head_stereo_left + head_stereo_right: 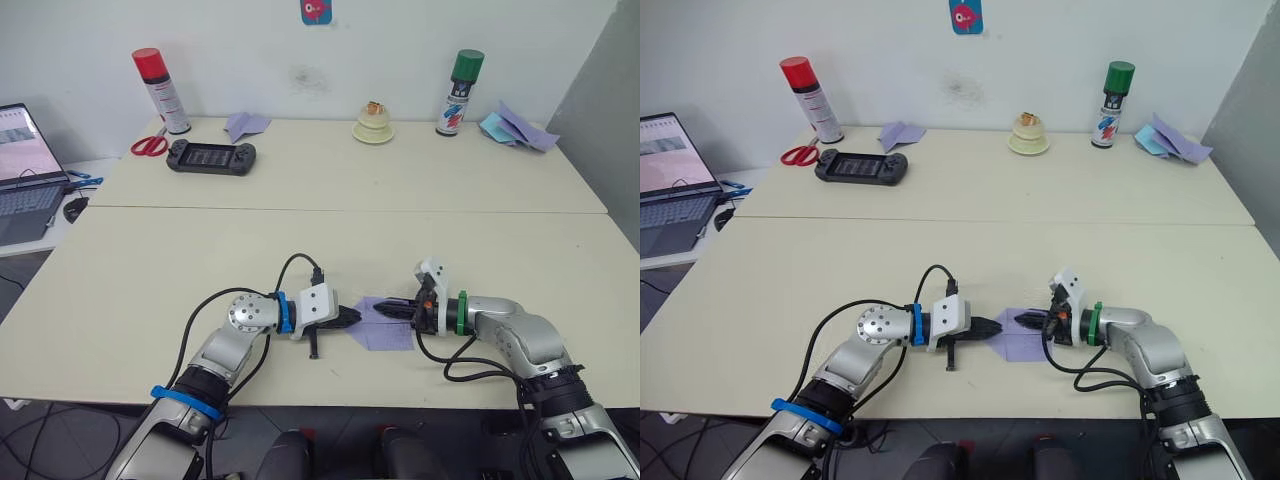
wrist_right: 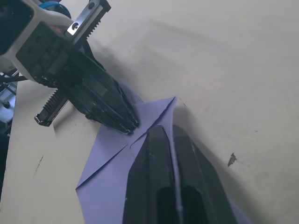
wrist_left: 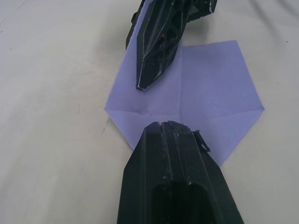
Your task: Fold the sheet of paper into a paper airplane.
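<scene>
The paper [image 1: 382, 324] lies on the counter [image 1: 150, 250] near its front edge, already pointed at one end with two corner flaps meeting on the centre crease. The left end effector [image 1: 352, 317], fingers clenched together, presses its tip on the paper's nose; the right end effector [image 1: 392, 309], likewise closed but with the paper's edge between its fingers, holds the paper's far side up off the counter. To do this fold well, I judge one tip should pin the nose while the other slides along the flap edge, keeping flaps aligned to the crease. The left wrist view shows the flap edges and crease plainly; the head views add what lies beyond the paper: a console [image 1: 211, 156], scissors [image 1: 148, 146] and two spray cans [image 1: 162, 91].
</scene>
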Available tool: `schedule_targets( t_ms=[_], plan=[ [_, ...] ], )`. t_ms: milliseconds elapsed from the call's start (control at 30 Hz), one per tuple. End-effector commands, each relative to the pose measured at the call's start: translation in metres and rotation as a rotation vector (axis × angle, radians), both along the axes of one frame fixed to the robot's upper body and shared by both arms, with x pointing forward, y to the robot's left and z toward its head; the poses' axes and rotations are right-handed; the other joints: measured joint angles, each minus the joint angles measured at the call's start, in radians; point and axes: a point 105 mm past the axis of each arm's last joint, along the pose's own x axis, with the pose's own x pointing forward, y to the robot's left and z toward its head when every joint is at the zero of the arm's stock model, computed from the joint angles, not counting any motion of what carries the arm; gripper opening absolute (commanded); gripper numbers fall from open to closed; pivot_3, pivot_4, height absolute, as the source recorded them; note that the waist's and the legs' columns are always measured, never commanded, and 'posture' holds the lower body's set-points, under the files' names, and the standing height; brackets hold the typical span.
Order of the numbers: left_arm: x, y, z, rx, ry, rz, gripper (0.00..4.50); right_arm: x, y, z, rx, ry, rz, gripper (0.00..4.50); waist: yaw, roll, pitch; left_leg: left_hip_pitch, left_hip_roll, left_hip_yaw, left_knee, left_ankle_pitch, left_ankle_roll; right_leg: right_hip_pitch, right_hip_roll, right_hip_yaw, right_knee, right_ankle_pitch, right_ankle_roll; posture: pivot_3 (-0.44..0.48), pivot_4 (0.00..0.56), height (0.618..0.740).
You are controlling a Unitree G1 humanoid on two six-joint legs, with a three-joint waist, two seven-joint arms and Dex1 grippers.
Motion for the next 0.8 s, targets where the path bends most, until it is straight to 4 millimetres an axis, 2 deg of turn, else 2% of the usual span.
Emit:
schedule_targets(
  t_ms=[33, 233, 333, 467, 633, 733, 800],
  plan=[
    [-0.008, 0.014, -0.022, 0.088, 0.073, 0.014, 0.00, -0.002, 0.003, 0.011, 0.003, -0.061, 0.061, 0.02, 0.000, 0.000, 0.000, 0.000, 0.000, 0.000, 0.000, 0.000, 0.000, 0.000, 0.000, 0.000, 0.000, 0.000, 0.000, 0.000, 0.150, 0.722],
    [-0.004, 0.027, 0.020, 0.021, 0.018, 0.043, 0.00, -0.005, 0.003, 0.026, -0.011, -0.205, 0.105, 0.02, -0.004, 0.002, 0.007, -0.004, 0.000, 0.001, -0.001, 0.000, 0.000, -0.005, 0.000, 0.001, 0.001, 0.000, 0.000, 0.000, 0.150, 0.722],
    [-0.004, 0.039, 0.040, -0.002, 0.020, 0.081, 0.00, -0.005, 0.001, 0.038, -0.020, -0.306, 0.125, 0.02, -0.002, 0.003, 0.010, -0.015, 0.000, 0.000, 0.001, 0.000, 0.000, -0.016, 0.000, 0.000, 0.004, 0.001, -0.001, 0.000, 0.150, 0.722],
    [-0.003, 0.068, 0.069, -0.002, 0.005, 0.158, 0.00, -0.002, -0.005, 0.071, -0.058, -0.569, 0.136, 0.02, -0.002, 0.001, 0.020, -0.017, 0.000, 0.000, 0.001, 0.000, 0.000, -0.018, 0.000, 0.000, 0.004, 0.001, -0.002, 0.000, 0.150, 0.722],
    [-0.005, 0.078, 0.087, -0.015, 0.003, 0.207, 0.00, 0.005, -0.006, 0.107, -0.142, -0.920, 0.152, 0.02, -0.002, 0.001, 0.026, -0.018, 0.000, 0.001, 0.001, 0.000, 0.000, -0.018, 0.000, 0.000, 0.003, 0.001, -0.002, 0.000, 0.150, 0.722],
    [-0.003, 0.080, 0.095, -0.030, 0.005, 0.225, 0.00, 0.003, -0.004, 0.111, -0.230, -1.181, 0.216, 0.02, -0.001, 0.000, 0.026, -0.018, 0.000, 0.001, 0.001, 0.000, -0.001, -0.018, 0.000, 0.000, 0.003, 0.001, -0.002, 0.000, 0.150, 0.722],
    [-0.004, 0.079, 0.097, -0.029, 0.012, 0.220, 0.00, -0.001, -0.001, 0.106, -0.270, -1.334, 0.265, 0.02, -0.001, 0.000, 0.026, -0.018, 0.000, 0.001, 0.001, 0.000, -0.001, -0.018, 0.000, -0.001, 0.003, 0.002, -0.002, 0.000, 0.150, 0.722]
  ],
)
